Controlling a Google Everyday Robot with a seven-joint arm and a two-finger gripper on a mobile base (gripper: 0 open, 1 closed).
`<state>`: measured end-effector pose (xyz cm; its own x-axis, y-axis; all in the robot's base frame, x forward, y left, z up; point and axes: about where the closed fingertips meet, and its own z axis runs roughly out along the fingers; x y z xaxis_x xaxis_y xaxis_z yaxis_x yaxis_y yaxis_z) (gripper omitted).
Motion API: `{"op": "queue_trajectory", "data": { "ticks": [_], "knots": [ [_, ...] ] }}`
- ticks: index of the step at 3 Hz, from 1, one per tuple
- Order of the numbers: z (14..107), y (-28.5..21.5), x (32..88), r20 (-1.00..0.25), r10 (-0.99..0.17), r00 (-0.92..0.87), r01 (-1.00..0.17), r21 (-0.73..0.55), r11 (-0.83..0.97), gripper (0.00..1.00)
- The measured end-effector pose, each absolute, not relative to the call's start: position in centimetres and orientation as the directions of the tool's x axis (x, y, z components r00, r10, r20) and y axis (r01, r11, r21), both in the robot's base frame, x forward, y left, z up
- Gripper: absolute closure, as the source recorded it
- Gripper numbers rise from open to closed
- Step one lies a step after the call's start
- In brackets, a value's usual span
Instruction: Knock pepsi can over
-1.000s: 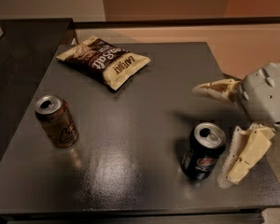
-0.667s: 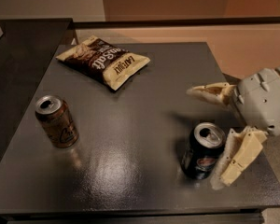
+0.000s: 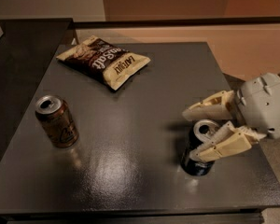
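Note:
The pepsi can [image 3: 196,154], dark with a silver top, stands upright near the front right of the dark table [image 3: 130,120]. My gripper [image 3: 192,132] reaches in from the right and is open. Its two cream fingers straddle the can's top: one finger [image 3: 210,107] lies behind the can, the other [image 3: 221,146] lies across the can's front right side. Whether the fingers touch the can I cannot tell.
An orange-brown can [image 3: 57,121] stands upright at the left of the table. A snack bag [image 3: 103,60] lies flat at the back middle. The table's right edge and front edge are close to the pepsi can.
My gripper has partly closed, so its fingers now sit on either side of the pepsi can's top. The can still stands in the same place.

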<state>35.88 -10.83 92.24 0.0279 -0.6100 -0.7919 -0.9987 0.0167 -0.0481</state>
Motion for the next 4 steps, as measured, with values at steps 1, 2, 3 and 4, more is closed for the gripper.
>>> {"op": "queue_trajectory", "data": {
  "ticks": [1, 2, 3, 4],
  "knots": [
    [91.9, -11.4, 35.9, -0.792, -0.611, 0.022, -0.998, -0.050, 0.029, 0.65],
    [92.3, -11.5, 35.6, -0.793, -0.608, 0.035, -0.998, -0.062, 0.023, 0.88],
    [94.1, -10.9, 35.6, -0.759, -0.647, 0.079, -0.993, -0.114, 0.011, 1.00],
    [96.6, -10.6, 36.5, -0.686, -0.719, 0.115, -0.984, -0.178, 0.013, 1.00]
  ]
}}
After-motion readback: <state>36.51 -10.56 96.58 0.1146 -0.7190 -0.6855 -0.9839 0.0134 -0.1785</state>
